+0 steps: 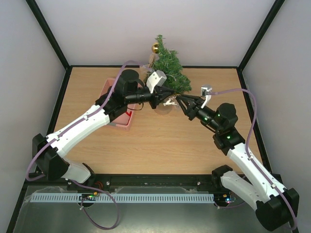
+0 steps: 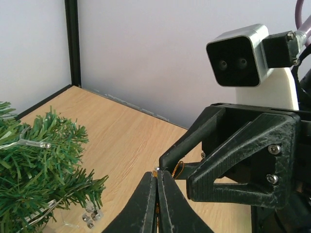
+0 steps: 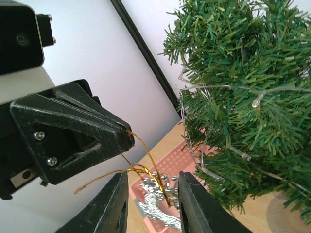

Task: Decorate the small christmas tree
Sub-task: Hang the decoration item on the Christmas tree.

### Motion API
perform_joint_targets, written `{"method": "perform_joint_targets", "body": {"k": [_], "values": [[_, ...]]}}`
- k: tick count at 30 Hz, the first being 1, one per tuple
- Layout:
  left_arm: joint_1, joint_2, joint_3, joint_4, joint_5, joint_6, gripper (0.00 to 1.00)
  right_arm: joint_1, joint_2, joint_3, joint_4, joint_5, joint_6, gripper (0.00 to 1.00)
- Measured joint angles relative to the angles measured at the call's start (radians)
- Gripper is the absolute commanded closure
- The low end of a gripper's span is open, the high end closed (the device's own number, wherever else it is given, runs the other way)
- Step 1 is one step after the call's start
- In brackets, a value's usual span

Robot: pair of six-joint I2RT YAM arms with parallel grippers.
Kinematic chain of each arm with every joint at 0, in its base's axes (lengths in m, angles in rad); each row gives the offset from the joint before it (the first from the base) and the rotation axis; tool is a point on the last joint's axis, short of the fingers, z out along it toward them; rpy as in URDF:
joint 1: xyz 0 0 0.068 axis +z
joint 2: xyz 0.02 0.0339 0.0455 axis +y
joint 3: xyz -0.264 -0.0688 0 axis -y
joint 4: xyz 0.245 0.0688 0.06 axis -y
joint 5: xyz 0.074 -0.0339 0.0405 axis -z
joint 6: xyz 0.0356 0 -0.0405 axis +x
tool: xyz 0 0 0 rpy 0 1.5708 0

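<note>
The small christmas tree (image 1: 168,68) stands at the table's back, with a gold ball (image 1: 155,47) near its top; it also shows in the right wrist view (image 3: 243,87) and the left wrist view (image 2: 34,179). My left gripper (image 1: 158,100) is shut on the gold cord (image 3: 146,155) of a silver reindeer ornament (image 3: 156,206), pinching it at the tips (image 2: 158,175). The ornament hangs in front of the tree's lower branches. My right gripper (image 3: 151,196) is open, with a finger on either side of the hanging ornament and cord. The two grippers meet tip to tip (image 1: 176,102).
A pink basket (image 1: 115,104) sits under the left arm, left of the tree, and shows behind the ornament in the right wrist view (image 3: 170,158). A clear light string with small bulbs (image 3: 256,103) runs through the branches. Black frame posts and white walls bound the table.
</note>
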Motion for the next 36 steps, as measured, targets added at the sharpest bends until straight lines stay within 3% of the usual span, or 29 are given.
{"method": "perform_joint_targets", "body": {"k": [7,24,36], "values": [[0.002,0.0,-0.007,-0.001,0.039,0.006,0.98,0.0,0.005,0.0,-0.042,-0.003,-0.103,0.98],[0.024,0.0,-0.007,-0.007,0.047,0.005,0.98,0.0,0.014,0.003,-0.029,-0.011,-0.152,0.98],[0.087,0.048,-0.004,-0.007,0.013,0.005,0.98,0.0,0.149,0.038,0.003,0.01,-0.172,0.98]]}}
